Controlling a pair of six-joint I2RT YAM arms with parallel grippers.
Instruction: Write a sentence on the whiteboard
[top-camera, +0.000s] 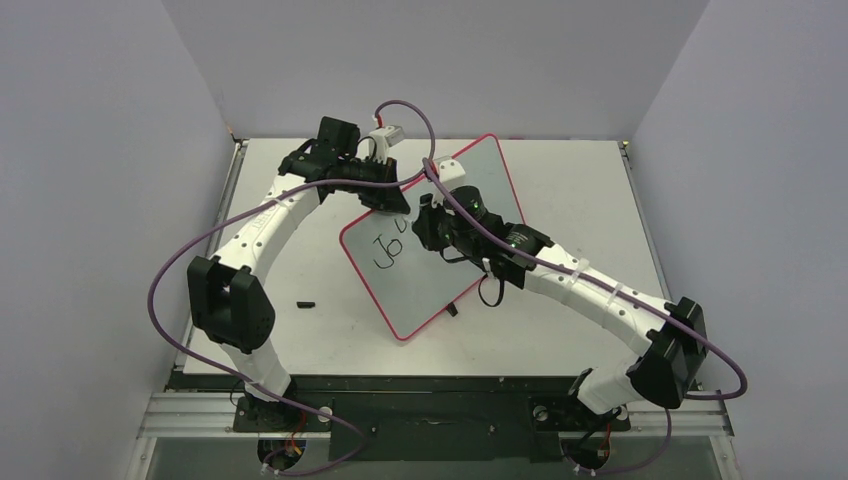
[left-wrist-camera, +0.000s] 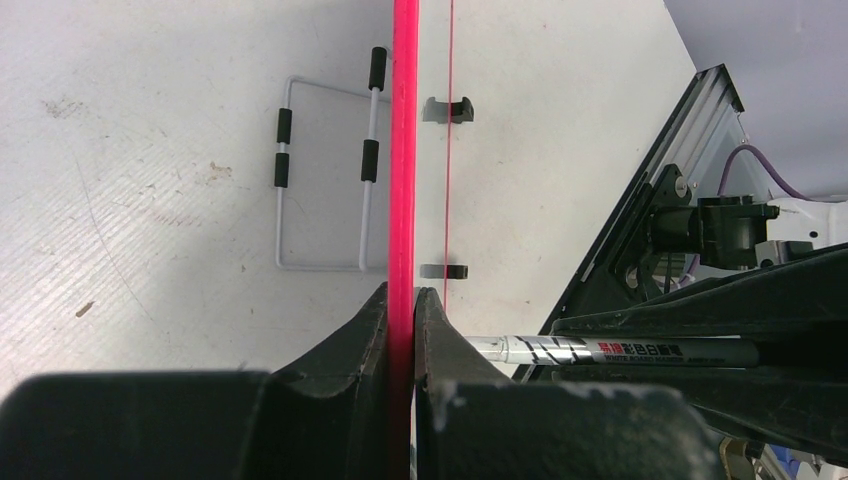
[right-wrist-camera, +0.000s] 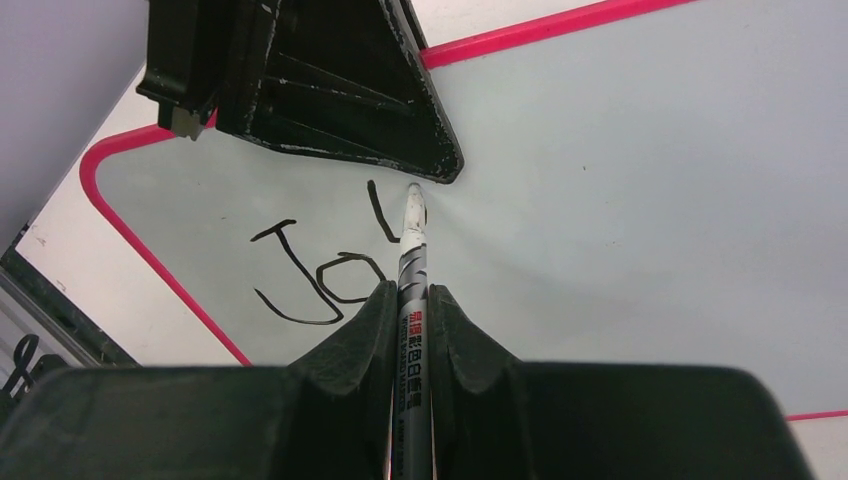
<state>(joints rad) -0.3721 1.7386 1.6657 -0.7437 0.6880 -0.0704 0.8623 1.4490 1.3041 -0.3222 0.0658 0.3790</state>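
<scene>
The whiteboard (top-camera: 440, 270) lies at a slant across the table's middle, pale with a thin red rim. My left gripper (top-camera: 395, 200) is shut on that rim (left-wrist-camera: 403, 150) at the board's far-left edge, and the left wrist view sees the board edge-on. My right gripper (right-wrist-camera: 412, 290) is shut on a silver whiteboard marker (right-wrist-camera: 412, 250), also seen in the left wrist view (left-wrist-camera: 620, 350). The marker's tip touches the board just below the left gripper's finger (right-wrist-camera: 330, 90). Of the sentence, "Jo" (right-wrist-camera: 310, 280) and one short stroke stand in black.
A small black cap (top-camera: 306, 303) lies on the table left of the board. A white wire stand (left-wrist-camera: 320, 180) with black sleeves lies beside the rim. Small black clips (left-wrist-camera: 447, 109) sit on the board's edge. Grey walls close in left, right and behind.
</scene>
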